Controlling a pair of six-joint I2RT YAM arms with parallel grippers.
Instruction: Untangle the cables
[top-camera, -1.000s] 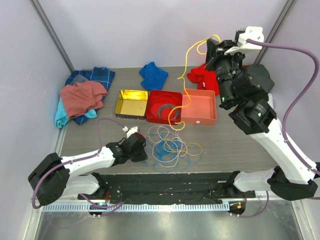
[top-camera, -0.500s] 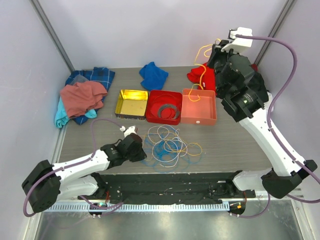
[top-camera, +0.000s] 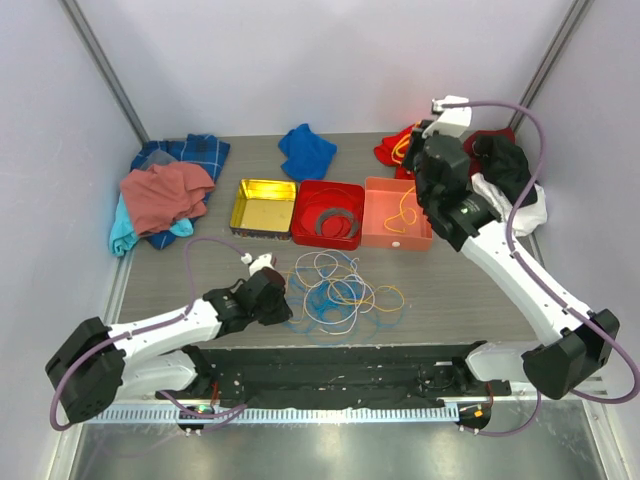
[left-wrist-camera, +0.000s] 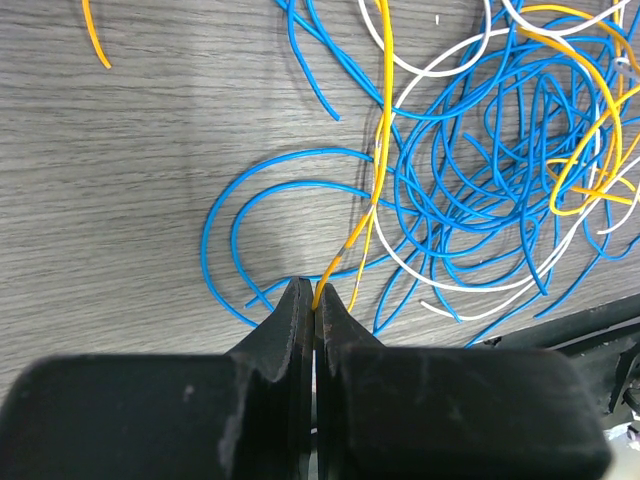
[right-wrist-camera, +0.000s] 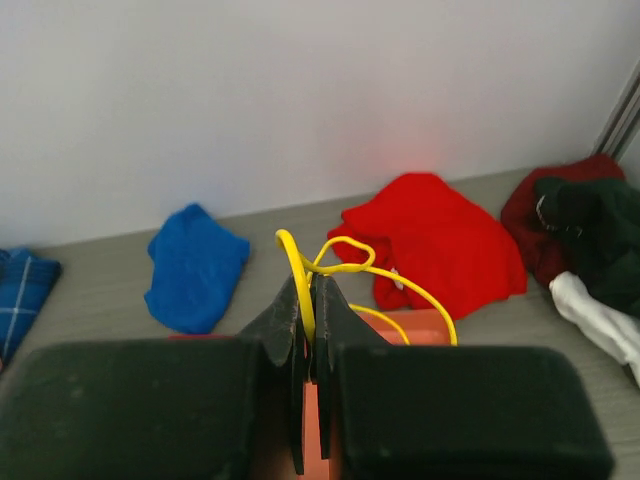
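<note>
The tangle of cables (top-camera: 340, 293) lies on the grey wooden tabletop (left-wrist-camera: 120, 180) at 6 o'clock from the red tin (top-camera: 305, 232), in which a flat grey ring (top-camera: 328, 222) sits. The left gripper (left-wrist-camera: 315, 292) is low at the tangle's 9 o'clock edge, jaws pressed together on one orange cable (left-wrist-camera: 383, 100) – it runs off toward 12 o'clock over loops of blue cable (left-wrist-camera: 230, 215) and past a white cable (left-wrist-camera: 440, 285).

The right gripper (right-wrist-camera: 305, 288) is raised at about 12 o'clock from the salmon box (top-camera: 380, 232), jaws pinching a yellow cable (right-wrist-camera: 345, 267). In the top view, a loop of yellow lies inside that box. In the right wrist view a red cloth (right-wrist-camera: 435, 240) lies at 1 o'clock from the jaws and a blue cloth (right-wrist-camera: 195, 265) at 10 o'clock. A gold tin (top-camera: 262, 208) stands touching the red tin at its 9 o'clock side.
</note>
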